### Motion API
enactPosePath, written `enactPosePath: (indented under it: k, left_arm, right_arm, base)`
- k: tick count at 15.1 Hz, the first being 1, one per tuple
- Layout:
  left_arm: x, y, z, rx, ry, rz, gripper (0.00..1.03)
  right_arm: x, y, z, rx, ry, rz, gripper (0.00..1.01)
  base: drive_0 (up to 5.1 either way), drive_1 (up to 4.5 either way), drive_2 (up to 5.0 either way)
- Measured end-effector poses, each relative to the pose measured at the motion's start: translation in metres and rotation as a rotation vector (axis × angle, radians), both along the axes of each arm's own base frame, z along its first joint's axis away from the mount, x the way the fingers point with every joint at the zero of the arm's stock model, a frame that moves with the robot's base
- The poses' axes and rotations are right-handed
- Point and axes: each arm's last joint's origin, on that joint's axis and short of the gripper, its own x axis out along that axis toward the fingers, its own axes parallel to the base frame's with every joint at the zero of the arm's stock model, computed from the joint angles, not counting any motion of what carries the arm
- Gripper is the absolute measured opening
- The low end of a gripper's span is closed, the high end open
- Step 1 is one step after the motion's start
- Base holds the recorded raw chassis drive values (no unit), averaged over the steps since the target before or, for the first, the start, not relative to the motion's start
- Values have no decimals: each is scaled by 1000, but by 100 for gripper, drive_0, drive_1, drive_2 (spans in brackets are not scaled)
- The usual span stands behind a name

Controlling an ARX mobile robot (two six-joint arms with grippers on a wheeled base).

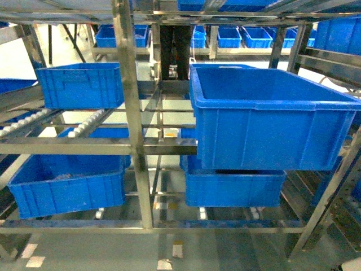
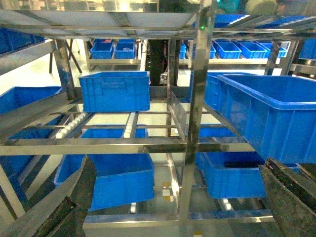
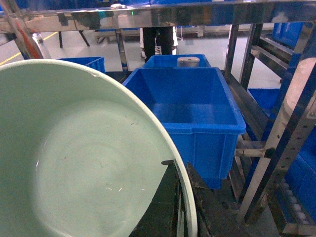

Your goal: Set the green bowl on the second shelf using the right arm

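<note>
Right arm's jaws pinched the green bowl (image 3: pixel 84 163) at its rim, lower centre of the right wrist frame; bowl filled the lower left, hollow facing camera. Second shelf's blue crate (image 3: pixel 190 106) lay straight ahead, upper centre, open-topped. Left gripper (image 2: pixel 173 197) spread, empty, idle at the frame's bottom corners.

The left end effector (image 2: pixel 173 197) shows two dark, rough-textured fingers (image 2: pixel 74 202) with angled edges. The right end effector (image 3: pixel 180 207) appears as black finger parts.
</note>
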Motion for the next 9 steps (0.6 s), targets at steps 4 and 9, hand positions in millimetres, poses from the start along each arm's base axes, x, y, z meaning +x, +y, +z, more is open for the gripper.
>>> enactPosePath:
  k: [4,9]
  left_arm:
    - [0,0,0,0,1,2,98]
    - [0,0,0,0,2,1,98]
  right_arm:
    - [0,1,1,-1,-6,5,2]
    - [-1,1,2,-1,-9,6,2]
  base:
    - [-1,105,-107]
    - [-1,423,-425]
